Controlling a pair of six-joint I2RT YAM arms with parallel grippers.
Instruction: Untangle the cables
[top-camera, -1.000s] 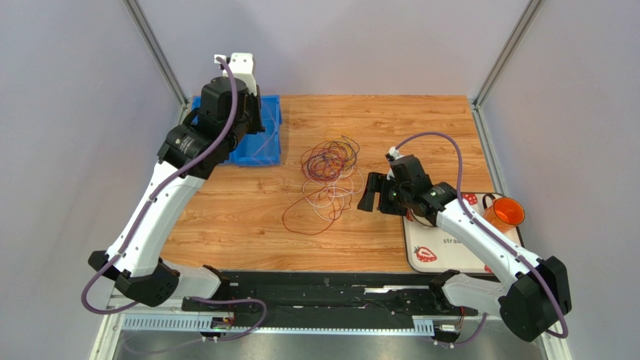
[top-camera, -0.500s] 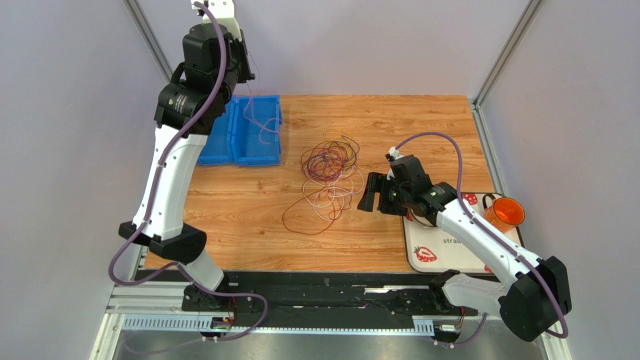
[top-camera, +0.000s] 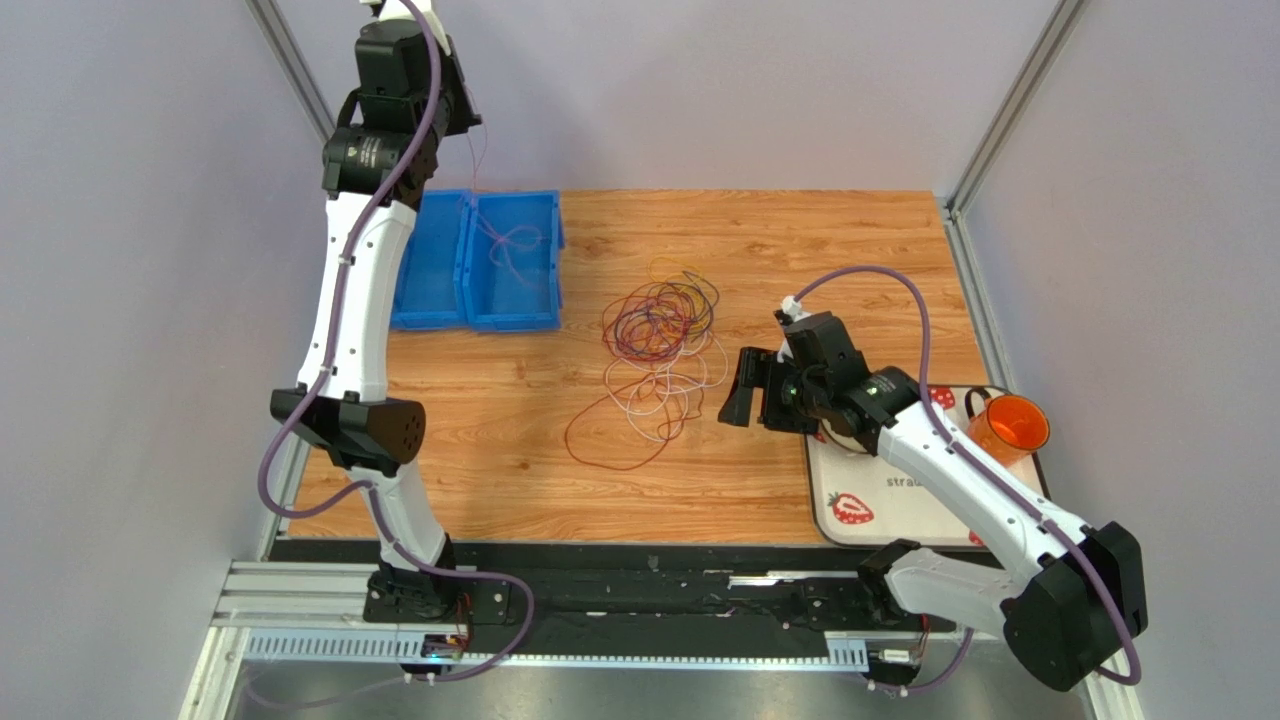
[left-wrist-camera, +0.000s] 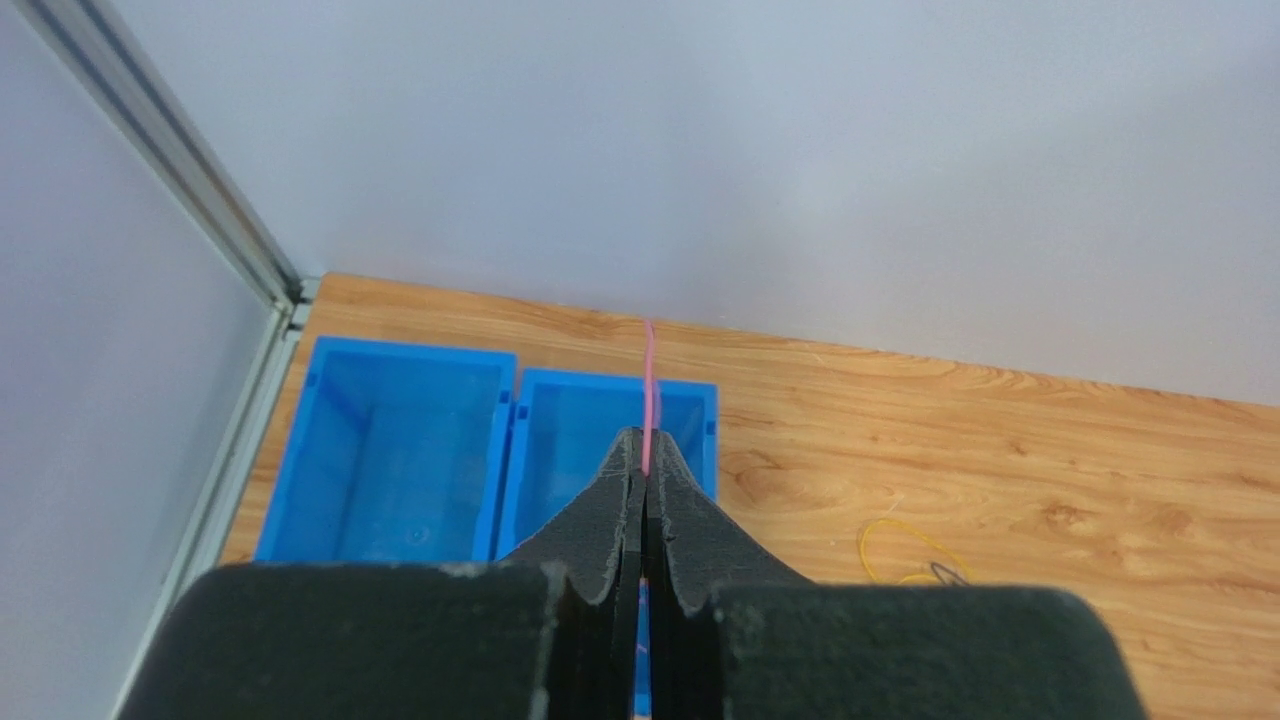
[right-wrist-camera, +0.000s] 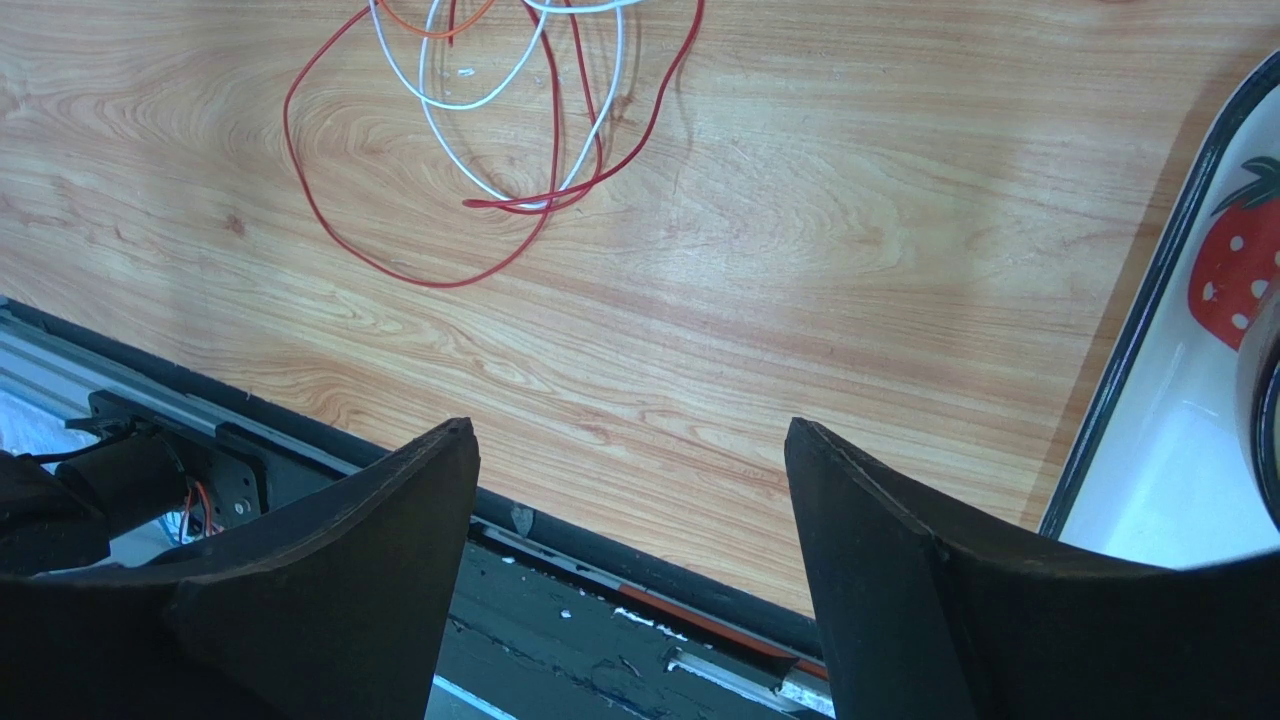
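Observation:
The cables (top-camera: 658, 323) lie in a tangled heap of red, purple, yellow and white loops on the middle of the wooden table. A red loop (top-camera: 609, 443) trails out toward the front. My left gripper (top-camera: 455, 117) is raised high over the blue bins and is shut on a thin pink cable (left-wrist-camera: 649, 375). That pink cable (top-camera: 496, 210) hangs down into the right bin (top-camera: 529, 300). The right gripper (top-camera: 744, 387) hovers open just right of the heap with nothing between its fingers. In the right wrist view it (right-wrist-camera: 631, 428) faces the red cable (right-wrist-camera: 496, 195) and white cable (right-wrist-camera: 451, 93).
Two blue bins (left-wrist-camera: 383, 450) stand side by side at the back left corner. A white strawberry tray (top-camera: 902, 510) with an orange cup (top-camera: 1014, 425) sits at the right edge. The black rail (right-wrist-camera: 601, 555) runs along the table's front. A yellow loop (left-wrist-camera: 902, 543) shows to the right of the bins.
My left arm has moved toward the back wall and risen a little, drawing the pink cable up. The right arm has barely moved.

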